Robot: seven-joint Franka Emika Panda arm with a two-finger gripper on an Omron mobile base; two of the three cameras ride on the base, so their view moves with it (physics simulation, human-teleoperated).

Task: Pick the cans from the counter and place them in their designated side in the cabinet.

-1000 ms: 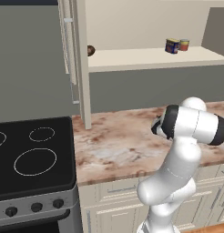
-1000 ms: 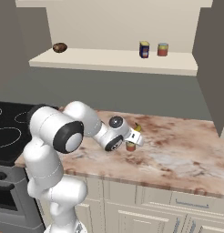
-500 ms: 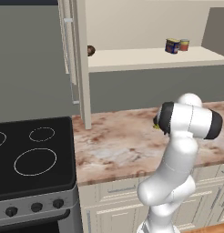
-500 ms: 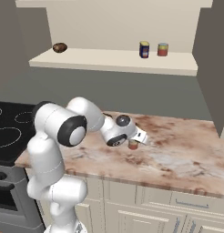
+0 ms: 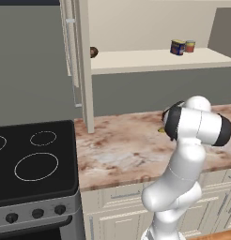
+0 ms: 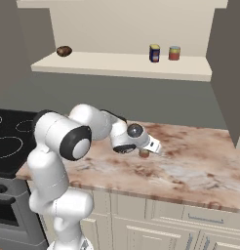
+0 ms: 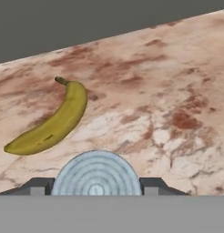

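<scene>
While half cut off below, a ridged pale-topped can (image 7: 95,175) clamped between end effector (image 7: 95,187) fingertips.

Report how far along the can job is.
Done: a blue can and a red-orange can stand at the right of the cabinet shelf. In hand: the end effector looks closed on a third can, which is off the counter, lifted a little. Left: raise that can and set it on the shelf. The banana lies beside it, apart.
</scene>
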